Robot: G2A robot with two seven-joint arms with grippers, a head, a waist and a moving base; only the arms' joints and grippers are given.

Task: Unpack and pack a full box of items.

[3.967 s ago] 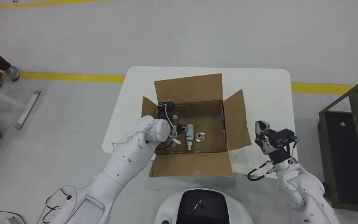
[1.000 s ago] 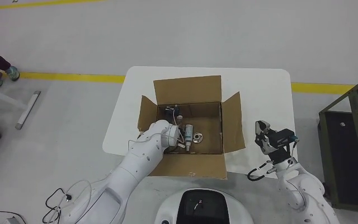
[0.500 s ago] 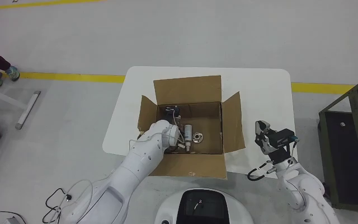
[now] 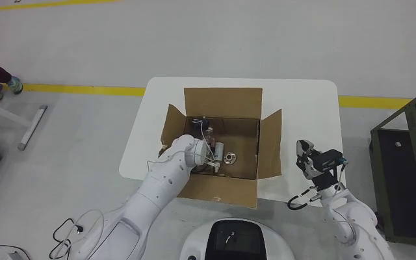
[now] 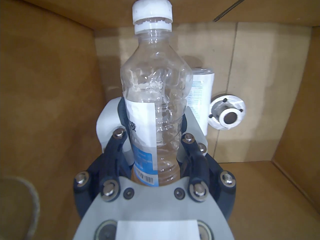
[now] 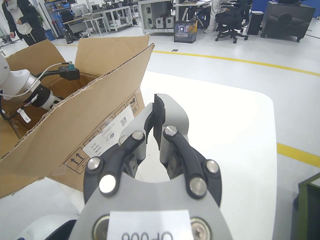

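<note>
An open cardboard box (image 4: 224, 104) stands in the middle of the white table (image 4: 305, 110). My left gripper (image 5: 152, 126) is down inside the box (image 5: 50, 76), shut on a clear plastic bottle (image 5: 155, 96) with a white cap and a white-and-blue label. From above, the left gripper (image 4: 211, 156) is at the box's left side. Behind the bottle lie a white tube (image 5: 201, 93) and a round metal flange (image 5: 227, 114). My right gripper (image 6: 156, 111) hangs shut and empty over the table, right of the box (image 6: 75, 116); the top view has it (image 4: 304, 154) beside the right flap.
The box's four flaps stand outward, the right one close to my right gripper. Bare table lies right of the box and behind it. A dark green frame (image 4: 396, 169) stands on the floor past the table's right edge.
My left arm has shifted a little to the right inside the box. The box has turned slightly and its flaps have moved. The right arm has stayed still.
</note>
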